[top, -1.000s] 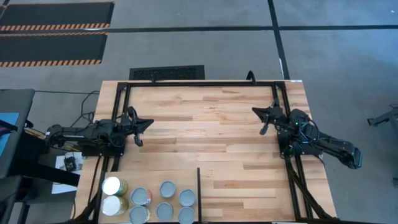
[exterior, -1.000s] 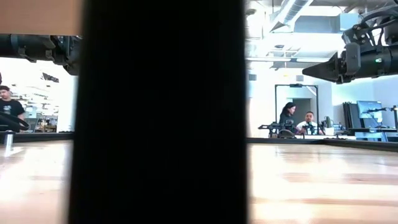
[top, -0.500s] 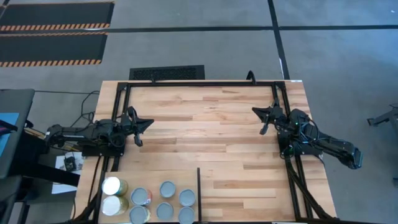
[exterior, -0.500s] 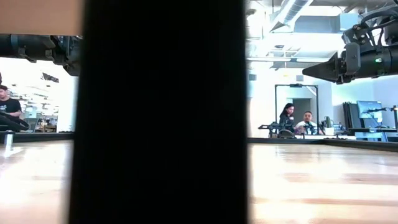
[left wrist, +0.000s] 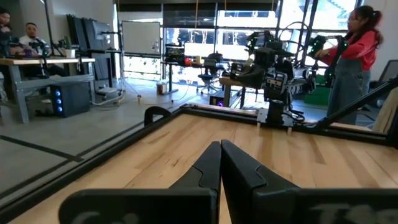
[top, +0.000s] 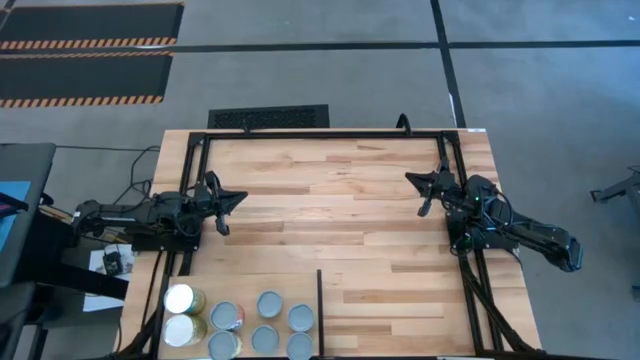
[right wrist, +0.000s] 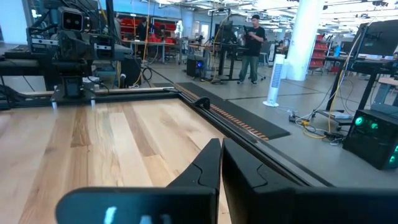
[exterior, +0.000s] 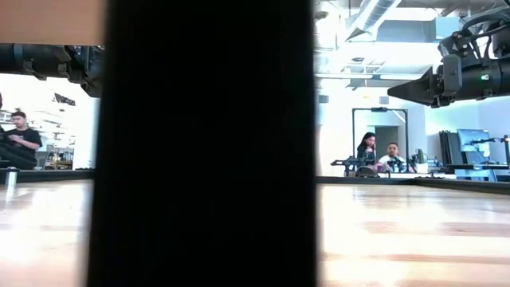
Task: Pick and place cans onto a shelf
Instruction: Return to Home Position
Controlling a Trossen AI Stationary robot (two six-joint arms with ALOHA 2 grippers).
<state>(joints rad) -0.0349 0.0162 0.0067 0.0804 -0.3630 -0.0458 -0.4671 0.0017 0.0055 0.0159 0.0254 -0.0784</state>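
Eight small cylindrical metal cans (top: 269, 303), mostly silver-topped, are sitting grouped on the plain pale wooden shelf (top: 245, 286), beside its thin dark upright divider (top: 320, 300), so the placing is looking complete and nothing is showing left to pick. The dark two-fingered left gripper (top: 238, 197) is hovering empty, fingers pressed together, near the left side of the striped wooden tabletop (top: 330, 210), well apart from the cans; the right gripper (top: 411, 179) is hovering likewise, farther away.

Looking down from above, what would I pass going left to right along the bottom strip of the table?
Two white-topped cans → six silvery-topped cans → thin dark divider → bare tabletop. The left hand and right hand sit farther up, shut, one at each side.
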